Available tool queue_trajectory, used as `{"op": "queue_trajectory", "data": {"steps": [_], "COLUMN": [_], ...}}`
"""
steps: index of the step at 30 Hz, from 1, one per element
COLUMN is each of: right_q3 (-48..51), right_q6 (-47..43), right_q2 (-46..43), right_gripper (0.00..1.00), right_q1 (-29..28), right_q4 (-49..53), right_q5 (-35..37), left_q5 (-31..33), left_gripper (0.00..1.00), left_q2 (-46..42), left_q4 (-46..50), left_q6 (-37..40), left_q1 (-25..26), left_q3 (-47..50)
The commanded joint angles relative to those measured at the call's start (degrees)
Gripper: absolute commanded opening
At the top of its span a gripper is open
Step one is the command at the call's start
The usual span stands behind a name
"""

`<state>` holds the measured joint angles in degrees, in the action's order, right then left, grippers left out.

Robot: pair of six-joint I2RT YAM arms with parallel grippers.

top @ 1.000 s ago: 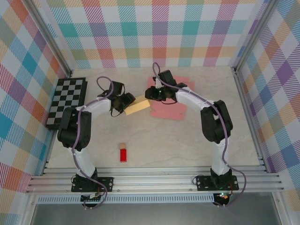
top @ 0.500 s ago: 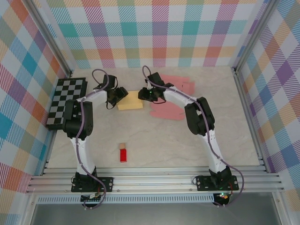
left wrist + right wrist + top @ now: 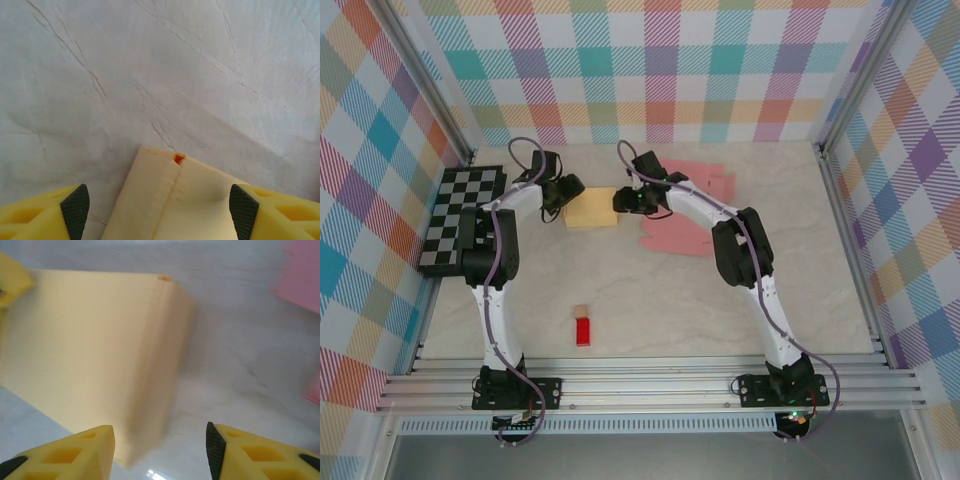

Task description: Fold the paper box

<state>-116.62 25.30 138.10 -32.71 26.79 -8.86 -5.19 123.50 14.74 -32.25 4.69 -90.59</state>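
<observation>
Paper box [image 3: 592,208] lies flat on the far part of the table [image 3: 670,300], long axis crosswise, directly between the left gripper [image 3: 566,195] and right gripper [image 3: 623,198], both spread astride its ends, neither apparently pinching.

I see pastel plaid walls [image 3: 650,70] enclosing a pale marbled tabletop [image 3: 720,310], with aluminium rails [image 3: 650,385] along its near edge and soft, even light throughout.
</observation>
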Motion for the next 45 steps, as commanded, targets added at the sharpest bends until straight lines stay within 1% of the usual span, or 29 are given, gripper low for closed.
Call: {"op": "queue_trajectory", "data": {"steps": [1, 4, 5, 7, 8, 9, 12, 16, 20, 22, 24, 26, 30, 33, 36, 39, 40, 42, 45], "right_q3": [4.97, 7.71, 8.06, 8.79, 9.22, 9.80, 13.52, 24.12, 37.94, 45.83, 51.77, 57.28, 66.17, 70.35, 73.18, 74.32, 74.51, 74.24, 72.84], "right_q6": [-2.80, -3.79, -4.10, -5.00, -5.53, -5.86, -5.62, -5.29, -3.34, -2.17, -1.14, -0.56, 1.04, 1.98, 1.61, 0.66, 0.11, -1.17, -3.33], "right_q2": [-6.95, -7.93, -7.91, -7.58, -7.50, -7.39, -8.03, -13.06, -21.20, -25.83, -29.80, -33.93, -41.77, -47.20, -50.42, -51.80, -52.17, -52.88, -53.84], "right_gripper": [0.54, 0.54, 0.54, 0.55, 0.55, 0.55, 0.55, 0.54, 0.54, 0.54, 0.54, 0.54, 0.54, 0.54, 0.54, 0.54, 0.54, 0.54, 0.55], "right_q1": [3.69, 5.91, 6.32, 6.74, 6.76, 6.78, 6.74, 5.53, 3.49, 2.47, 1.26, -0.40, -4.99, -7.63, -9.01, -9.47, -9.57, -9.59, -9.57], "right_q4": [4.16, 6.26, 7.30, 8.68, 9.20, 9.26, 8.89, 5.15, 1.89, 0.03, 0.37, 0.86, 1.74, 2.55, 2.21, 1.55, 1.12, 0.55, 0.19], "right_q5": [5.27, 8.99, 10.89, 13.10, 13.80, 14.09, 14.26, 13.19, 12.45, 11.87, 11.10, 8.37, 6.20, 5.61, 2.82, 0.95, 0.47, -0.13, -1.18], "left_q5": [3.75, 2.86, 1.94, 0.87, 0.65, 0.61, 2.28, 0.16, -0.19, -0.70, -0.93, -1.85, -2.20, -4.77, -6.36, -7.32, -8.15, -11.81, -13.62], "left_gripper": [0.80, 0.81, 0.81, 0.81, 0.81, 0.81, 0.82, 0.82, 0.81, 0.81, 0.81, 0.81, 0.81, 0.81, 0.81, 0.81, 0.81, 0.81, 0.81], "left_q2": [-4.69, -8.63, -10.18, -14.12, -16.47, -18.81, -25.30, -32.52, -37.09, -37.95, -38.46, -38.68, -38.28, -36.87, -35.20, -32.11, -31.04, -28.31, -24.85], "left_q4": [0.16, 0.69, 2.47, 1.78, 1.69, -0.75, 0.58, 3.52, 6.40, 7.70, 7.69, 6.07, 1.83, -3.73, -8.70, -11.33, -12.14, -15.27, -18.64], "left_q6": [3.31, 5.09, 5.60, 5.50, 5.15, 4.93, 3.91, 3.69, 3.30, 3.76, 4.44, 5.40, 5.27, 5.61, 6.46, 7.88, 7.93, 7.42, 6.13], "left_q1": [-1.14, -1.27, -1.30, -1.35, -1.05, -0.75, 0.94, 4.75, 9.27, 12.30, 15.67, 19.51, 24.32, 25.74, 25.99, 26.00, 25.99, 26.07, 26.12], "left_q3": [0.52, 1.29, 1.66, 3.83, 5.56, 7.33, 11.22, 15.58, 19.07, 20.33, 22.40, 25.34, 32.37, 37.46, 41.16, 41.58, 41.43, 41.11, 40.41]}}
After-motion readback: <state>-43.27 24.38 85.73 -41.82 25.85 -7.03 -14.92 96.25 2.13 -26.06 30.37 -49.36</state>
